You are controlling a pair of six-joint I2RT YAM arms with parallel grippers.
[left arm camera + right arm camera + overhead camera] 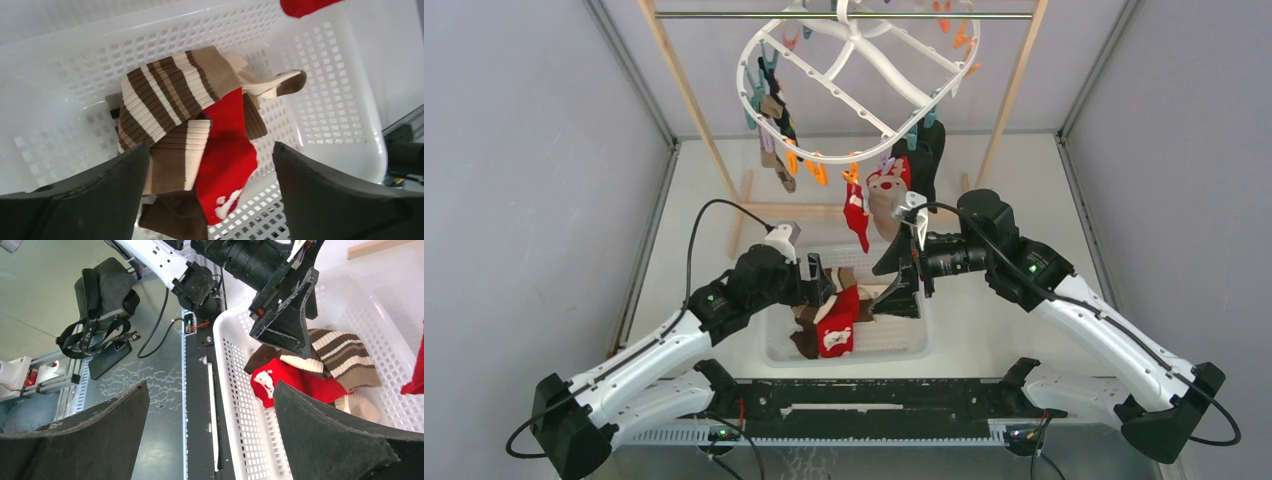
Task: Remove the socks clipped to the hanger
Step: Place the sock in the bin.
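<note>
The white oval hanger (854, 85) hangs from the rod at the top. Socks are still clipped to it: a dark and tan cluster (771, 125) on the left, a red sock (857, 218), a beige and red one (886, 192) and a black one (926, 155) at the front. A red sock (227, 150) and a brown striped sock (165, 95) lie loose in the white basket (345, 100). My left gripper (210, 147) is open and empty just above that pile. My right gripper (210, 387) is open and empty over the basket's near right edge (235, 390).
The wooden rack's legs (694, 100) stand behind the basket (894, 345). The black base rail (874, 400) runs along the near edge. A black bag (102, 295) lies on the floor beyond the rail. My two grippers (816, 278) (896, 285) are close together over the basket.
</note>
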